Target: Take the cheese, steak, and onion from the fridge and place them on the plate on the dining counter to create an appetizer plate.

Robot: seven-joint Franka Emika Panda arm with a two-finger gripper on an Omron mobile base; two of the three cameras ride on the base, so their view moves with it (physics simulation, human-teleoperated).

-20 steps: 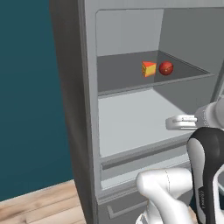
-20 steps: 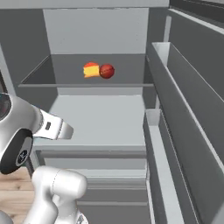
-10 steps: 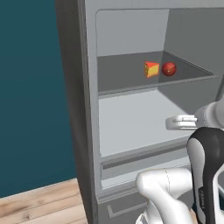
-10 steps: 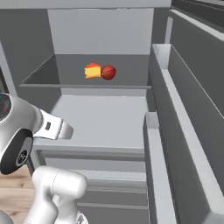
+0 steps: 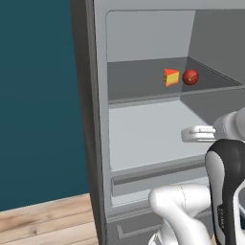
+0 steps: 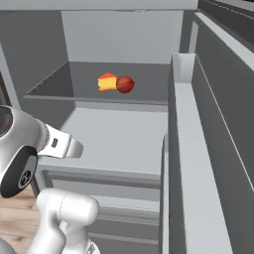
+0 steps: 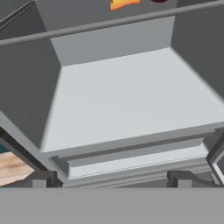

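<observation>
A glossy white arm (image 5: 182, 210) with rounded links is seen, with a black joint band (image 5: 226, 186) bearing small white markings.

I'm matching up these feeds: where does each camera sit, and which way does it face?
Left base view: behind the arm's left, facing the open fridge; white arm at lower right.
Right base view: behind its right, facing the shelves and door bins; arm at lower left.
Hand view: on the hand, looking at the lower shelf; open gripper at the bottom.
Both base views share the cheese beside the onion on the upper shelf.
</observation>
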